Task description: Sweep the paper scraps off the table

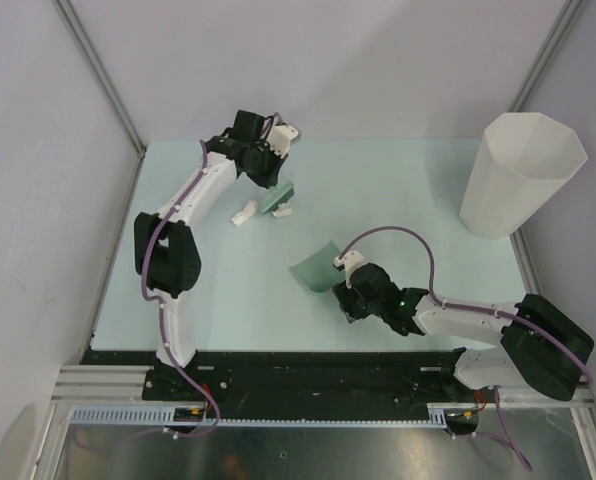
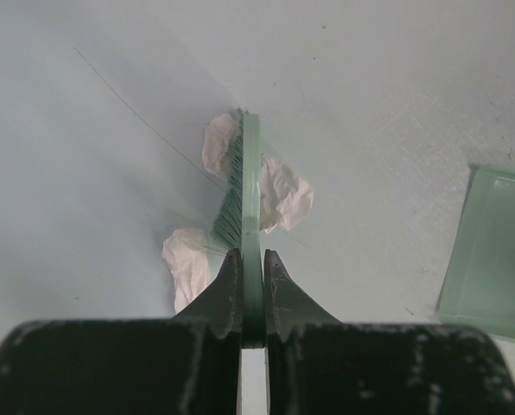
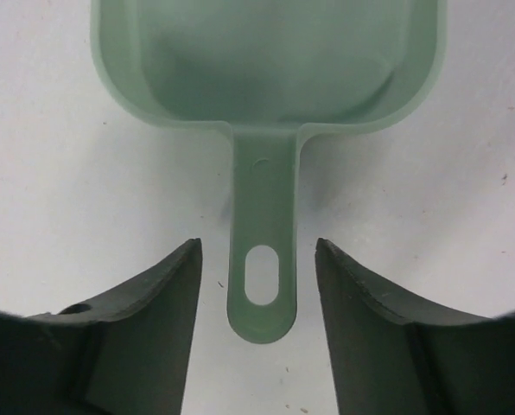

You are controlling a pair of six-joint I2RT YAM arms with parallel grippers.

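My left gripper (image 2: 252, 259) is shut on a green brush (image 2: 244, 186), held up above the table (image 1: 398, 180). Three crumpled white paper scraps lie round the brush: one at its far end (image 2: 219, 143), one to its right (image 2: 283, 194), one to its near left (image 2: 187, 264). From above, the scraps (image 1: 245, 212) and the brush (image 1: 276, 198) are just left of the table's centre, towards the back. My right gripper (image 3: 257, 251) is open, its fingers either side of the handle (image 3: 262, 251) of the green dustpan (image 3: 266, 60), apart from it. The dustpan (image 1: 316, 266) lies mid-table.
A tall white faceted bin (image 1: 518, 172) stands at the far right of the table. Grey walls (image 1: 38, 150) enclose the table on the left, back and right. A black rail (image 1: 298, 365) runs along the near edge by the arm bases.
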